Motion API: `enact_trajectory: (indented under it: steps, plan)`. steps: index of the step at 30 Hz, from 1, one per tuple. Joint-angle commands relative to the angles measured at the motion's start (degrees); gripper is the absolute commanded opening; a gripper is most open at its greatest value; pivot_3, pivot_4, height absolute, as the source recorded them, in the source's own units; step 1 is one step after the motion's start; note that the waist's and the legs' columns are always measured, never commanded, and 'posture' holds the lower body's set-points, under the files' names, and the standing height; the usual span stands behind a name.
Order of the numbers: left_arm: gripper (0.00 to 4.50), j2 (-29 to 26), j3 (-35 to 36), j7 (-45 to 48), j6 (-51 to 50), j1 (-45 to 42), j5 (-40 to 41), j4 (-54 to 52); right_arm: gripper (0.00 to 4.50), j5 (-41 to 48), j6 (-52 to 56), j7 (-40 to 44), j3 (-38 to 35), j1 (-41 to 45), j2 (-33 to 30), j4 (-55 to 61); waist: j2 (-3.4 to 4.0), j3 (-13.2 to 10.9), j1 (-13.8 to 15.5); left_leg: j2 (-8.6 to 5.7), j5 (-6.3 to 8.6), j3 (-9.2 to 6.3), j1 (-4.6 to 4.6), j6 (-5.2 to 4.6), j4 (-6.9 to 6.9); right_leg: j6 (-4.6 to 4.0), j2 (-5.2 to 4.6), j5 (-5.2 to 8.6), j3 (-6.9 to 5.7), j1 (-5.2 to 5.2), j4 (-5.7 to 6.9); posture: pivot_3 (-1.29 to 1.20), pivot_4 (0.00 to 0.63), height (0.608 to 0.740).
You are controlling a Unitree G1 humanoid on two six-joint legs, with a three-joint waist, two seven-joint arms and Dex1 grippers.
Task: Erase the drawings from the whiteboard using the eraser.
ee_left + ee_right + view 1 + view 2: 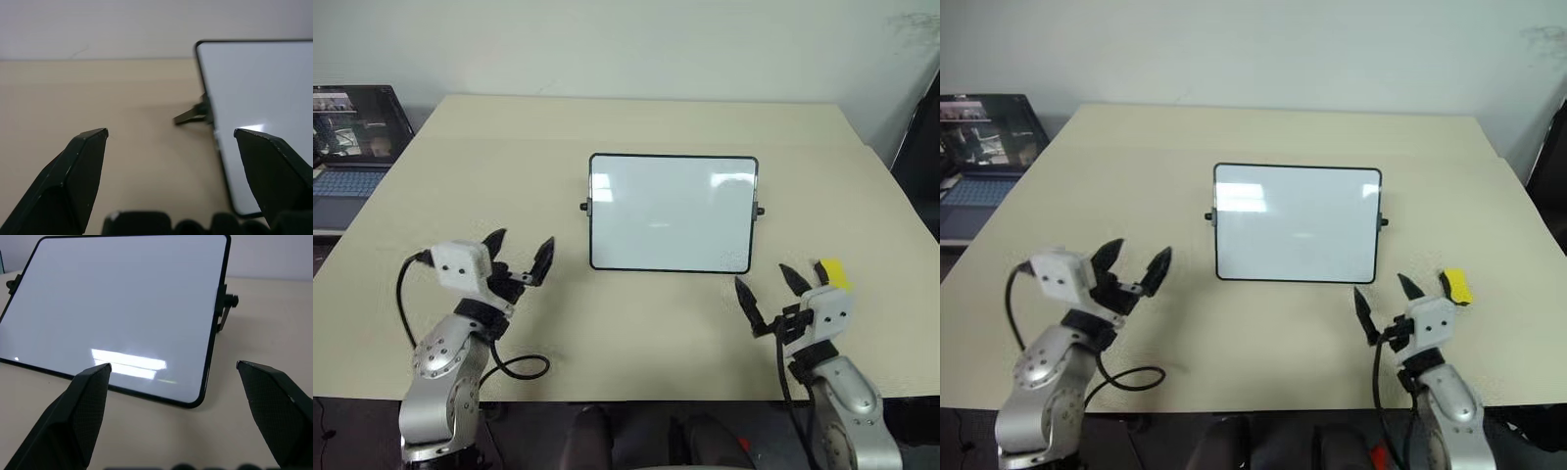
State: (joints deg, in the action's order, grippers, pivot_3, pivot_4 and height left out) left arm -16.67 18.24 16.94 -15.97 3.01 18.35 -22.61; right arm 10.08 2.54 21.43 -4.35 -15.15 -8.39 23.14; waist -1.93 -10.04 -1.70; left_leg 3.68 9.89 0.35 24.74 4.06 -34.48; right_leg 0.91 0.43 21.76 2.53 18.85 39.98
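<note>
Currently we see the whiteboard propped on its side stands near the middle of the beige table, and we take it as our landmark. Its white face shows only glare patches; we can make out no marker strokes on it (the surface reads clean in the head views and in both wrist views). The eraser, a small yellow block, lies on the table off the board's lower right corner, clear of the frame and just beside the right gripper without being held. That gripper sits in front of the board's right end, its two black fingers spread wide with nothing between them. The left gripper sits off the board's lower left corner, fingers likewise spread and empty. A laptop stands well to the board's left, beyond the table edge.
</note>
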Motion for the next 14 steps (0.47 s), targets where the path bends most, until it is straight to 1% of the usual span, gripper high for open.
enact_trajectory:
  steps: [1, 4, 10, 14]
  plan:
    - [4.5, 0.9, 0.94, -3.03, 2.16, 0.65, -1.77, -1.23, 4.44, 0.93, -4.36, 1.12, -0.61, 0.72, -0.83, -1.94, -0.01, 0.0, 0.01, 0.0, 0.0, 0.0, 0.0, 0.0, -0.03, 0.0, 0.0, 0.0, -0.03, -0.04, 0.0, 0.0, 0.15, 0.74]
    - [4.5, 1.02, 0.65, -4.41, 1.75, 0.85, -2.52, -1.93, 4.44, 2.05, -4.36, 0.91, -2.31, 1.52, -1.74, -3.06, 0.0, 0.0, 0.03, 0.0, 0.0, 0.0, 0.0, 0.0, -0.03, 0.0, 0.01, 0.0, -0.08, -0.06, 0.0, 0.0, 0.15, 0.74]
    - [4.5, 0.97, 0.59, -5.09, 2.31, 3.61, -3.2, -1.96, 4.44, 1.64, -5.14, -0.78, -1.74, -1.71, -1.14, -0.14, -0.02, 0.05, 0.04, 0.02, 0.01, 0.01, -0.02, 0.02, -0.01, 0.0, 0.0, 0.0, -0.09, -0.1, -0.03, 0.0, 0.15, 0.74]
    - [4.5, 0.89, -1.13, -5.19, 2.38, 3.4, -4.08, -1.85, 4.44, 2.08, -3.89, -1.27, -2.58, -1.08, -2.18, 0.91, -0.02, 0.05, 0.04, 0.01, 0.01, 0.01, -0.06, 0.01, -0.03, 0.0, -0.02, 0.0, -0.08, -0.13, -0.01, 0.0, 0.15, 0.74]
